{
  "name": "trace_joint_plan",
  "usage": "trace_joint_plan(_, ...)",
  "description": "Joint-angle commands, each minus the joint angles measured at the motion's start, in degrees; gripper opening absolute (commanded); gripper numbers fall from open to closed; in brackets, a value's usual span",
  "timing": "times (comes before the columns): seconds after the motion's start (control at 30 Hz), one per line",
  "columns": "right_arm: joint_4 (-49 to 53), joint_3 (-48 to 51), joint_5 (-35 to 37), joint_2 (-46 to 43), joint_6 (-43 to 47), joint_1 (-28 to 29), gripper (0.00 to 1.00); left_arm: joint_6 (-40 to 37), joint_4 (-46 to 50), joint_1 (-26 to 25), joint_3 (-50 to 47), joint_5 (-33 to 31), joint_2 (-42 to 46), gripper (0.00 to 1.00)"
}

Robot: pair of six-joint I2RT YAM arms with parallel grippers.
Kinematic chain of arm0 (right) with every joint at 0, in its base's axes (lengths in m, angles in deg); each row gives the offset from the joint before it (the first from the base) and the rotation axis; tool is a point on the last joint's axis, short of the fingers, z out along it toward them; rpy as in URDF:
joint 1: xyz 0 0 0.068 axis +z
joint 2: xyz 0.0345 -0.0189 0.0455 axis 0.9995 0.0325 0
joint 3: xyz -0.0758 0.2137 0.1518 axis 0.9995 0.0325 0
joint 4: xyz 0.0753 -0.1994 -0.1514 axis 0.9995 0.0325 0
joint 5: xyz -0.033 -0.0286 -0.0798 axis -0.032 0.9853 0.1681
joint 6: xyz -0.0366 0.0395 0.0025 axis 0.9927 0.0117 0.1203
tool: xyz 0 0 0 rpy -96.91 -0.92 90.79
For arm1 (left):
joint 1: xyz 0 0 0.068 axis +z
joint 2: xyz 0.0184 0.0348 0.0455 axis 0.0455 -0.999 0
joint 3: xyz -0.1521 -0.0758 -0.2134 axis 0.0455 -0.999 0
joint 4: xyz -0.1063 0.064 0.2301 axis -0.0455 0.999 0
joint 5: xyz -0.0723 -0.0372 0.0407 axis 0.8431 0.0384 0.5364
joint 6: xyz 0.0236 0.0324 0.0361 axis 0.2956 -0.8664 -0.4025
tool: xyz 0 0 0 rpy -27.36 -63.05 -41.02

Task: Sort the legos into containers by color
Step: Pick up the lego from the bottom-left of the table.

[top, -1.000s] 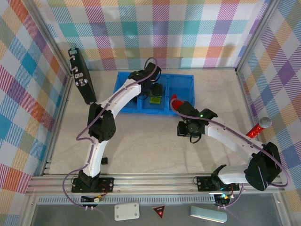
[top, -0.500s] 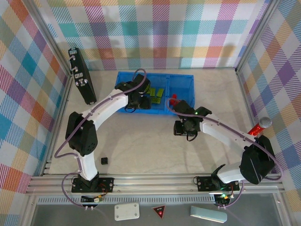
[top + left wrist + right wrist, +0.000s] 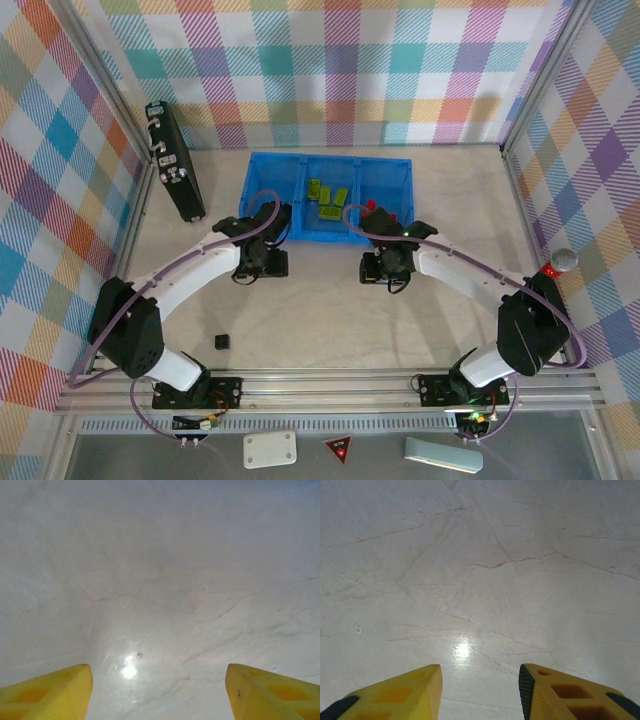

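Blue tray (image 3: 265,183): lime-green legos (image 3: 327,197) in middle compartment, red lego (image 3: 370,208) in right; black cube (image 3: 223,341) well outside.

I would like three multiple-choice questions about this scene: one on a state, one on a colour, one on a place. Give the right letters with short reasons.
1. The left end effector is:
A) shut on a brick
B) open and empty
C) shut and empty

2. The bricks in the tray's middle compartment are:
A) red
B) black
C) lime green

3. The black cube lies:
A) in the tray
B) in the left end effector
C) on the table, near the left arm's base

Answers:
1 B: its fingers stand wide apart, with bare table between them.
2 C: the top view shows several green pieces there.
3 C: it sits alone on the table, well apart from the tray.
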State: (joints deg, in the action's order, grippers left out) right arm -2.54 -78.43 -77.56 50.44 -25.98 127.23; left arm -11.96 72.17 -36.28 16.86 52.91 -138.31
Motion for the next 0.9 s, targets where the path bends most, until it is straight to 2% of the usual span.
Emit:
trace_joint_plan(0.0,-0.92,-2.04,-1.69,1.00,1.36,0.37,0.46,4.16,2.61,-0.34,-3.98,-1.93,3.58,0.70)
trace_joint_plan(0.33,-2.20,-3.11,-3.15,3.50,1.88,0.37,0.46,13.53,5.51,-0.19,-14.88,-4.14,9.32,0.71)
trace_joint_plan(0.67,-2.34,-3.29,-4.01,4.64,2.55,0.43,0.46,22.69,3.83,0.84,-26.76,-2.88,14.69,0.84)
trace_joint_plan(0.87,-2.48,-3.02,-4.30,4.64,2.42,0.38,0.46,25.76,3.07,1.12,-30.40,-1.33,18.77,0.86)
